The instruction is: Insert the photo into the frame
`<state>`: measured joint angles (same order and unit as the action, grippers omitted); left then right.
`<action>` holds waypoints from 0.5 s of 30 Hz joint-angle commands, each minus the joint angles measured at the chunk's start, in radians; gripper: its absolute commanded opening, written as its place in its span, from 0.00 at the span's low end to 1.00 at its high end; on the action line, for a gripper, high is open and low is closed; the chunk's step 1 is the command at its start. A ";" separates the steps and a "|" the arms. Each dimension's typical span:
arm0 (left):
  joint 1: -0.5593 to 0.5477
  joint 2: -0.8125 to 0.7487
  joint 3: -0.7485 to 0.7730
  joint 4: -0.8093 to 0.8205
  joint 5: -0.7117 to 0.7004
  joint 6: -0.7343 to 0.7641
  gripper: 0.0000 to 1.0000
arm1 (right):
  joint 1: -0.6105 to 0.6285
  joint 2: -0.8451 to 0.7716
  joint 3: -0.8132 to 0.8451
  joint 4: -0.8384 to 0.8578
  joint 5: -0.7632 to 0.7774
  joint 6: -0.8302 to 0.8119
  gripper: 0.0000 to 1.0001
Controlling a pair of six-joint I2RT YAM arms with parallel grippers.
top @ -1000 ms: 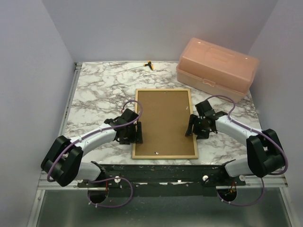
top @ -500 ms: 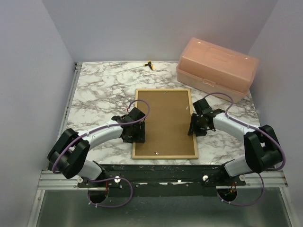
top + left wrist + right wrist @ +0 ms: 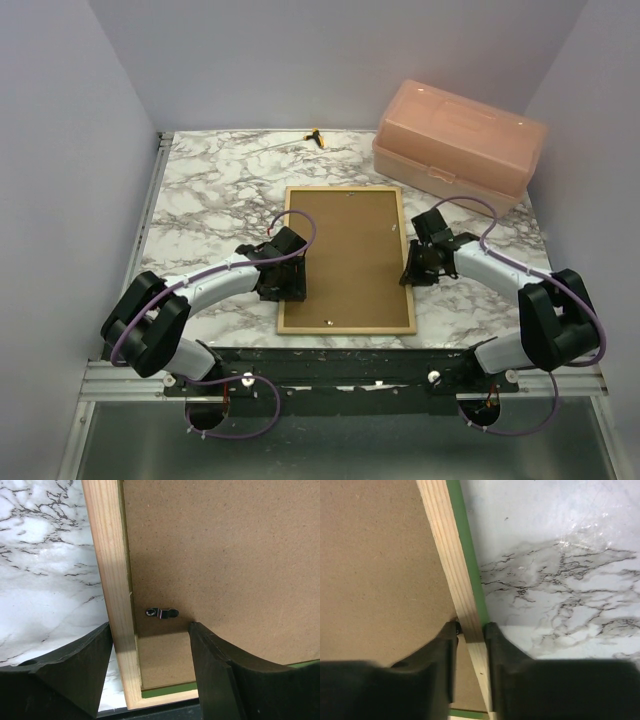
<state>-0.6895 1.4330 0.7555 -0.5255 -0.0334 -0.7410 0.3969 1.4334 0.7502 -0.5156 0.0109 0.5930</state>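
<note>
Close to the near edge of the white-and-grey marble worktop [image 3: 210, 190], a thin-railed rectangular picture frame [image 3: 345, 329] of pale bare wood lies face down, a sliver of its green front showing at the rim. A stiff brown hardboard backing panel [image 3: 345, 250] fills it. The photo is not in view, and whether it lies under the panel cannot be told.

The left gripper [image 3: 150, 665] stands released at the frame's left rail, one finger outside on the marble and the other over the panel. A small metal turn clip [image 3: 161, 613] sits between them, just inside the rail. The right gripper [image 3: 470, 640] is clenched on the frame's right rail.

This looks like work on the back fastenings, with the right gripper working at a clip by the right rail. The next move probably calls for a right fingertip set precisely against that clip to swivel it, without dragging the frame.

A pink translucent plastic lidded box [image 3: 455, 145] occupies the far right corner, and a small yellow-and-black object [image 3: 316, 137] lies at the far edge.
</note>
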 commanded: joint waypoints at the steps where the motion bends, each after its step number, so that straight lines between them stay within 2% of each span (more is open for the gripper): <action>1: -0.007 0.049 -0.038 -0.004 -0.034 0.006 0.62 | 0.005 0.015 -0.041 0.069 0.008 0.056 0.45; 2: -0.005 0.049 -0.037 -0.004 -0.034 0.006 0.62 | 0.005 0.005 -0.038 0.069 0.006 0.064 0.57; 3: -0.006 0.050 -0.038 -0.003 -0.034 0.006 0.62 | 0.005 -0.001 -0.033 0.069 0.007 0.069 0.62; 4: -0.006 0.051 -0.037 -0.002 -0.034 0.006 0.62 | 0.005 0.000 -0.027 0.067 0.011 0.073 0.65; 6: -0.005 0.053 -0.037 0.000 -0.034 0.006 0.62 | 0.005 0.015 -0.012 0.058 0.031 0.077 0.66; 12: -0.006 0.065 -0.038 0.006 -0.032 0.011 0.62 | 0.005 0.100 0.023 0.038 0.055 0.082 0.59; 13: -0.007 0.067 -0.037 0.005 -0.031 0.011 0.61 | 0.005 0.108 0.024 0.030 0.057 0.082 0.57; 15: -0.007 0.068 -0.037 0.004 -0.033 0.011 0.61 | 0.005 0.109 0.028 0.016 0.065 0.083 0.42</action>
<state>-0.6895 1.4387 0.7578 -0.5259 -0.0334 -0.7406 0.3992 1.4925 0.7864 -0.4721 0.0212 0.6628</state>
